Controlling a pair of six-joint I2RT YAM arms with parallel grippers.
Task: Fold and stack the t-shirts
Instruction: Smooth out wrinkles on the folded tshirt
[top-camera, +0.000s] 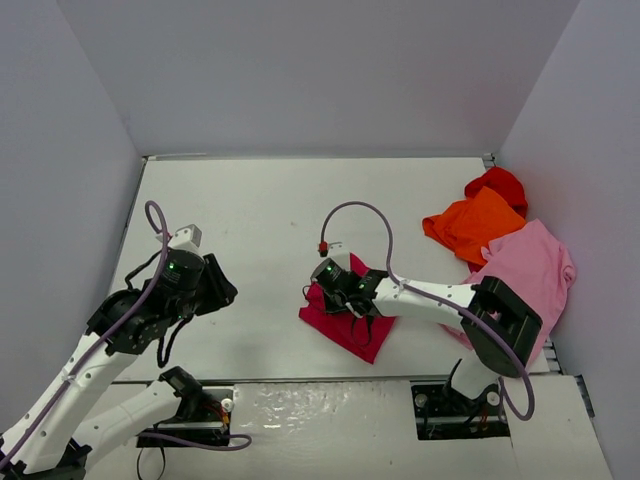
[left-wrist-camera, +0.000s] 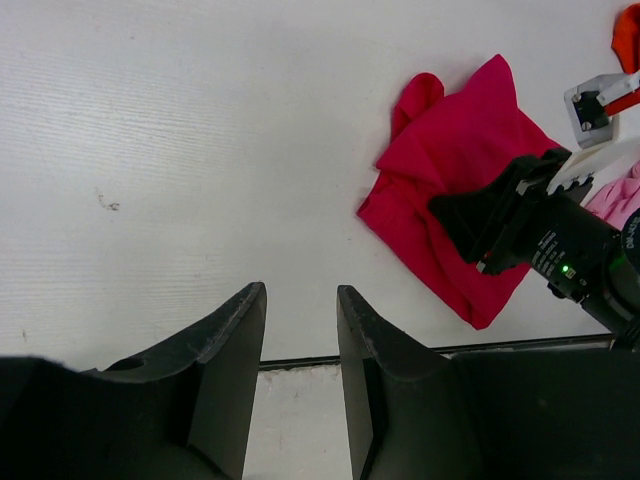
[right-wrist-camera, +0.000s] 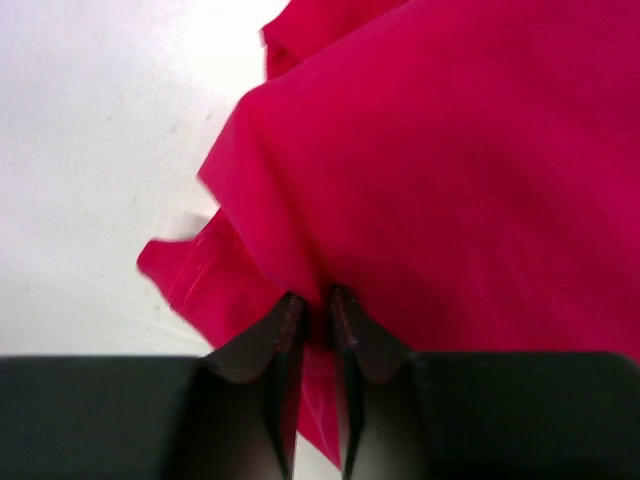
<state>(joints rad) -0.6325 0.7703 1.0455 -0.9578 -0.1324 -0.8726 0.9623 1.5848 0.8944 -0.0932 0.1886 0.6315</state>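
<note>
The right gripper (right-wrist-camera: 317, 300) clamps its fingers on a raised fold of the soft crimson-magenta cloth t-shirt (top-camera: 362, 337), lying near the white table's (top-camera: 250, 210) front edge, likely to draw it over. The left gripper (left-wrist-camera: 300, 300) hovers aside, fingers apart, empty (out of the way)

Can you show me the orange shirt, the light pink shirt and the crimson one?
orange shirt (top-camera: 475, 225): overhead view, middle of the cloth.
light pink shirt (top-camera: 530, 268): overhead view, its flat middle.
crimson shirt (left-wrist-camera: 450, 140): left wrist view, its upper flat part.
</note>
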